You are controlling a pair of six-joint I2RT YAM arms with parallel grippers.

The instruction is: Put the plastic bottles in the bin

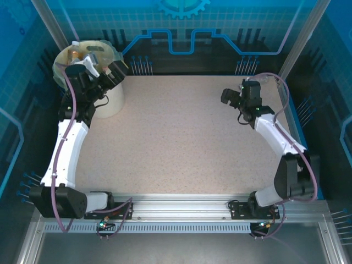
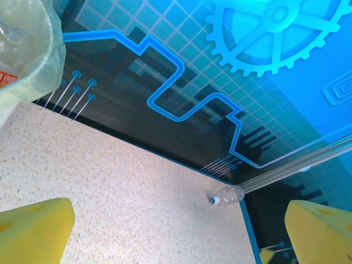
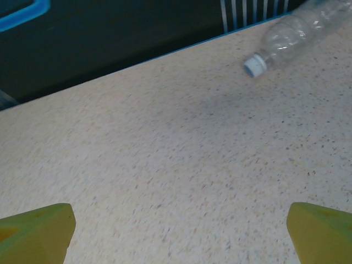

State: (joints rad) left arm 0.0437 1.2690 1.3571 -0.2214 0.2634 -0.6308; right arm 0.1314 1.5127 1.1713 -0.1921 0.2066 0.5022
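One bottle [image 3: 291, 34] lies on its side on the surface [image 1: 176, 137], at the far right by the back wall [image 1: 220, 33], its cap [image 3: 254, 66] pointing toward the middle. We note the right hand [image 3: 176, 236] hovering near it, fingers wide apart and holding nothing. We find the left hand [image 2: 176, 239] at the rim of the bin [image 1: 113, 102] in the far left corner, fingers also spread and empty. Several bottles [image 1: 77, 53] sit inside the bin; we cannot count them.
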